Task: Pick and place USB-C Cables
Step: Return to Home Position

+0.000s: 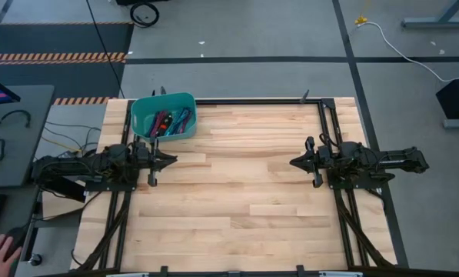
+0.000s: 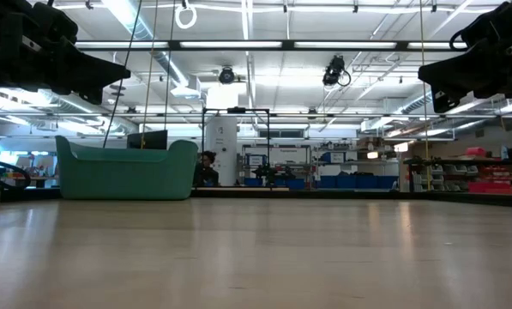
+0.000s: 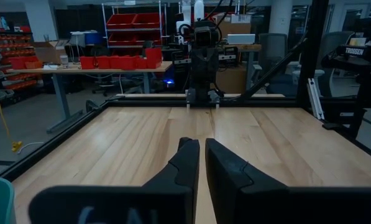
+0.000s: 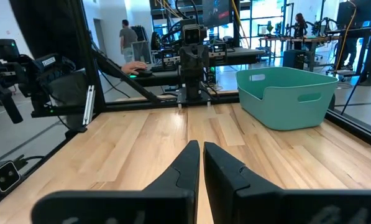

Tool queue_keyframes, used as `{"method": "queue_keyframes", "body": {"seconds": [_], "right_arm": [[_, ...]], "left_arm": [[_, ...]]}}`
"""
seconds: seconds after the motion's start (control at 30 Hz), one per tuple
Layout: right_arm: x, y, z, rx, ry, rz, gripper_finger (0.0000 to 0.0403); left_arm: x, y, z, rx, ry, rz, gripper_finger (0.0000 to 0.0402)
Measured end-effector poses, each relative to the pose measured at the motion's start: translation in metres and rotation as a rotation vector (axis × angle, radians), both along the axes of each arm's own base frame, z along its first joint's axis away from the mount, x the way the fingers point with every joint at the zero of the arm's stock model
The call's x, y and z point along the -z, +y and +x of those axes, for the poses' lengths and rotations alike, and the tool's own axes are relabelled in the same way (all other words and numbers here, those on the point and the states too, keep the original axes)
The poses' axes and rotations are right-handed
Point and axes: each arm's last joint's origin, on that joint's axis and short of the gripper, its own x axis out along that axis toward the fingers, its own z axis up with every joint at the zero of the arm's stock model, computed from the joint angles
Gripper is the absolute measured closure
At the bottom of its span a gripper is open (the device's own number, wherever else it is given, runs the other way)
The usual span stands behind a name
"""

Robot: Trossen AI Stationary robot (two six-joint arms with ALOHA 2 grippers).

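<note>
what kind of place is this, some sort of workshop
Probably a robotics lab or workshop: red parts bins on a workbench, long ceiling strip lights over an open hall, and a person standing among workstations beyond the table.

Overhead looks straight down; low view skims the table [image 2: 256, 257] (wrist views face each other).

Grey concrete floor [image 1: 252, 38] w/ dark tape lines; orange-black hazard strip [image 1: 52, 57] at upper left of high view. White cable [image 1: 402, 50] snakes across floor, upper right. Grey side desk [image 1: 18, 131] at left edge. Ceiling: long strip lights [image 2: 247, 45], exposed ducts. White column [image 2: 221, 142] mid-room. Red bins [image 3: 126, 22] on rack & on worktable [image 3: 79, 68]; blue bins [image 2: 358, 182] farther back. Person [image 4: 128, 38] stands at rear.
</note>
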Motion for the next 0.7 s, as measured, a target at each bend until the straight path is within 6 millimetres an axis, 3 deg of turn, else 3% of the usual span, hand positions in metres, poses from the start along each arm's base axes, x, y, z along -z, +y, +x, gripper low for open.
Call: {"method": "queue_keyframes", "body": {"seconds": [0.7], "right_arm": [[0.0,0.0,0.0,0.0,0.0,0.0,0.0375]], "left_arm": [[0.0,0.0,0.0,0.001,0.0,0.0,0.0367]]}}
